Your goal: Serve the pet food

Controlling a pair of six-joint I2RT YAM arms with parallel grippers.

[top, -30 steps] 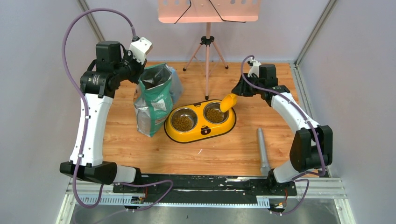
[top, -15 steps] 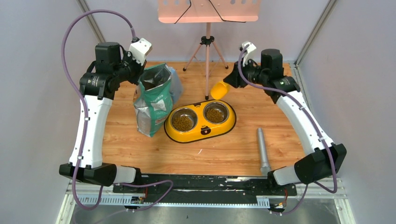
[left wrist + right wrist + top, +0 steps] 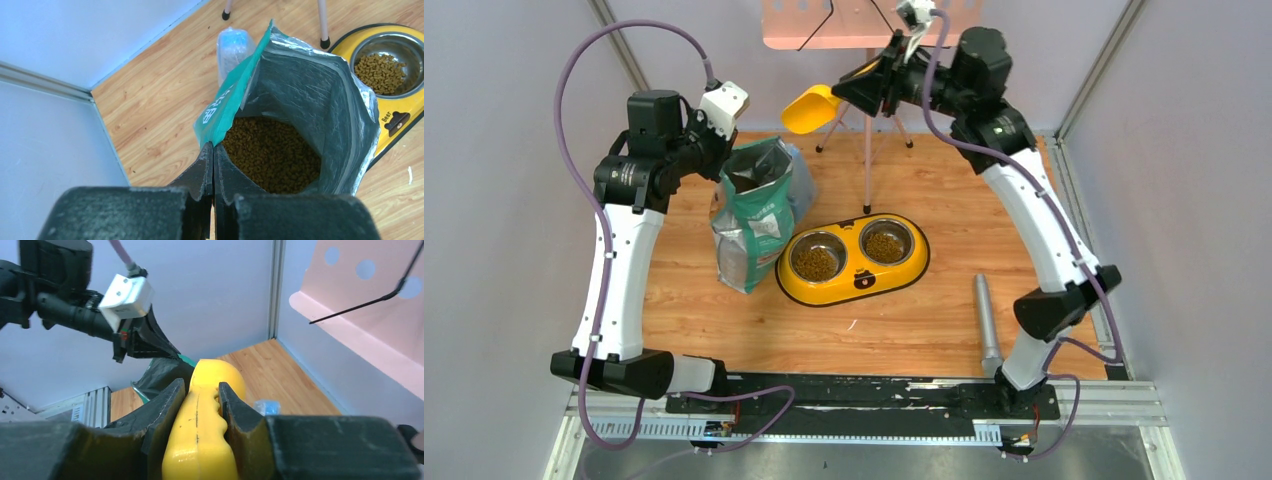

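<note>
Swinging up from the bowls [image 3: 852, 262], the right gripper [image 3: 864, 85] carries the scoop [image 3: 812, 108], clenched tight, toward the bag [image 3: 759, 215] that the left gripper [image 3: 212, 165] pinches open. Pet food [image 3: 815, 264] sits in both bowls, so it's probably topping up.

Reads as a robotics lab test cell. Boxed in by plain pale wall panels [image 3: 494, 200] set in aluminium posts [image 3: 1104, 60]. Wood-grain tabletop [image 3: 904, 330] with a slotted metal rail [image 3: 824, 432] along the near edge, loose purple cabling [image 3: 558, 110], and at the far side a tripod [image 3: 867, 150] holding a pink perforated board [image 3: 794, 30].
</note>
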